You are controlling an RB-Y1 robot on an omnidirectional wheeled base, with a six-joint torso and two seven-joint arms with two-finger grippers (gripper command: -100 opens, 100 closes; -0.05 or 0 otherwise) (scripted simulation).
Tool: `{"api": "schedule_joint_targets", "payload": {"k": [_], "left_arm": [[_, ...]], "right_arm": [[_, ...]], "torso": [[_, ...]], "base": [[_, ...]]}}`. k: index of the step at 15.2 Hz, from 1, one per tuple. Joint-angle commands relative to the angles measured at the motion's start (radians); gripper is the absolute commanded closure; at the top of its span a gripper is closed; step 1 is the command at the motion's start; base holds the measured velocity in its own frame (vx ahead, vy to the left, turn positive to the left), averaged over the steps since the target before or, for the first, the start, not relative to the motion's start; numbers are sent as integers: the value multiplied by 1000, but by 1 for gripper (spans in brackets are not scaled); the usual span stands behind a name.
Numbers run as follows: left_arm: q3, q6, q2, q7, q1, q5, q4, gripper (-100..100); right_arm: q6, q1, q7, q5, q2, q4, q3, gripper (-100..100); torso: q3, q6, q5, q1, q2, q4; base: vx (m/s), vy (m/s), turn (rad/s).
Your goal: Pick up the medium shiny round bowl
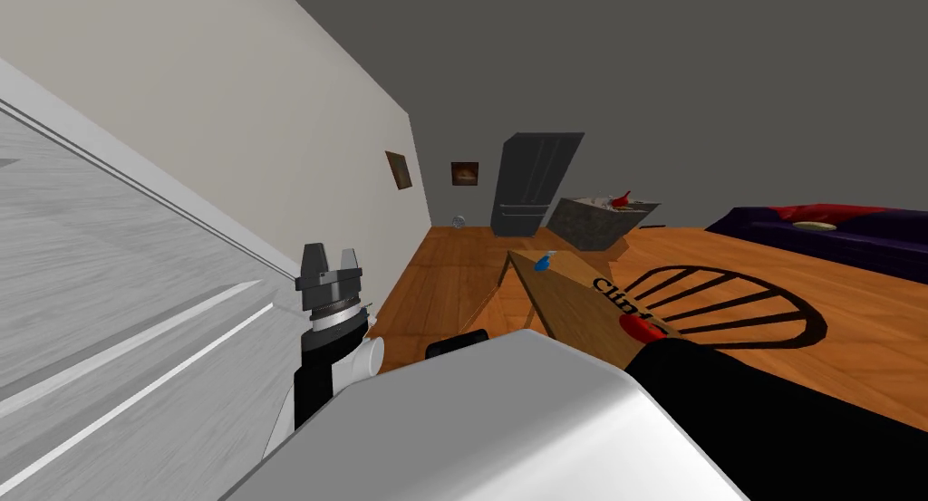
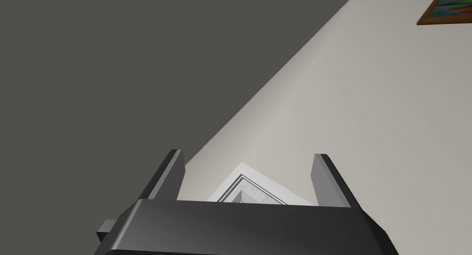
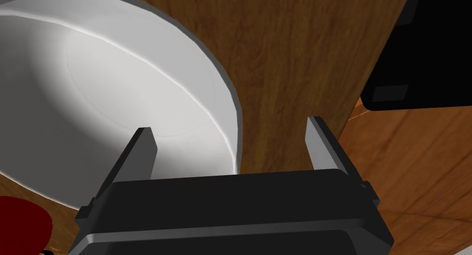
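A pale grey round bowl [image 3: 106, 95] with a thin grey rim rests on a wooden table [image 3: 286, 58]. My right gripper [image 3: 230, 127] hangs open just over its edge. One finger [image 3: 140, 148] is inside the bowl and the other finger [image 3: 320, 141] is outside, above the wood, so the rim runs between them without touching either. In the head view my black right forearm [image 1: 725, 396] reaches over the table [image 1: 571, 301]. My left gripper [image 1: 331, 254] is raised beside a white panelled surface [image 1: 136, 278], open and empty [image 2: 249, 157].
A red object [image 3: 20, 220] lies on the table next to the bowl. A small blue item [image 1: 542, 262] sits near the table's far end. A dark spindle-back chair [image 1: 725, 301] is on the right of the table. Beyond are a counter [image 1: 598, 222], a dark fridge [image 1: 535, 183] and a sofa [image 1: 834, 231].
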Motion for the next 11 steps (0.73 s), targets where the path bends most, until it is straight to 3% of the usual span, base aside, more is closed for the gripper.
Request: {"api": "schedule_joint_targets", "payload": {"k": [1, 2, 6, 7, 8, 11], "left_arm": [[0, 0, 0, 0, 0, 0, 0, 0], [0, 0, 0, 0, 0, 0, 0, 0], [0, 0, 0, 0, 0, 0, 0, 0], [0, 0, 0, 0, 0, 0, 0, 0], [0, 0, 0, 0, 0, 0, 0, 0], [0, 0, 0, 0, 0, 0, 0, 0]], "right_arm": [[-8, -10, 1, 9, 2, 28, 19, -100], [-2, -6, 2, 5, 3, 16, 10, -100], [30, -69, 9, 25, 74, 64, 31, -100], [21, -51, 11, 20, 58, 49, 24, -100], [26, -55, 9, 21, 60, 50, 26, 100], [24, -54, 10, 21, 61, 49, 27, 100]], "torso": [[0, 0, 0, 0, 0, 0], [0, 0, 0, 0, 0, 0], [4, 0, -1, -3, 6, 1], [4, 0, -1, -4, 8, 2], [5, 1, -1, -3, 8, 2], [3, 1, 0, -1, 6, 1]], "base": [[55, -12, 56], [28, -6, 9], [-39, -57, 68], [-45, -45, 24], [-14, -17, 4], [-2, -3, 0]]}}
